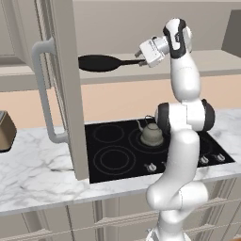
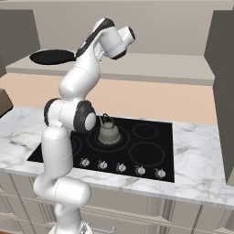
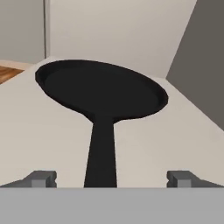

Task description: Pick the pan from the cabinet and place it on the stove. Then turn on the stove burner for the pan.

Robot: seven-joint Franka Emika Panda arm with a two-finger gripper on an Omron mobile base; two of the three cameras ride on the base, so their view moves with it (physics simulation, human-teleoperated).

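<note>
1. Black and shallow, the pan (image 3: 100, 89) lay flat on the cabinet shelf (image 3: 39, 131), its handle pointing out toward the arm.
2. Spread wide, the end effector (image 3: 111, 179) straddled the handle's near end; its fingertips (image 3: 41, 178) stood clear on both sides, gripping nothing.
3. By my reading the task was at its first step: the pan was not yet grasped, and lifting it, placing it on the stove (image 1: 117, 150) and turning a knob (image 2: 120, 167) all remained.
4. A grey-green kettle (image 1: 151, 134) sat on the centre ring, so the pan would need another burner.
5. An open cabinet door (image 1: 66, 89) hung just left of the pan in the left base view and could crowd the way down.
6. Marble counter (image 1: 33, 172) flanked the stove, with a brown appliance (image 1: 4, 132) at far left.
</note>
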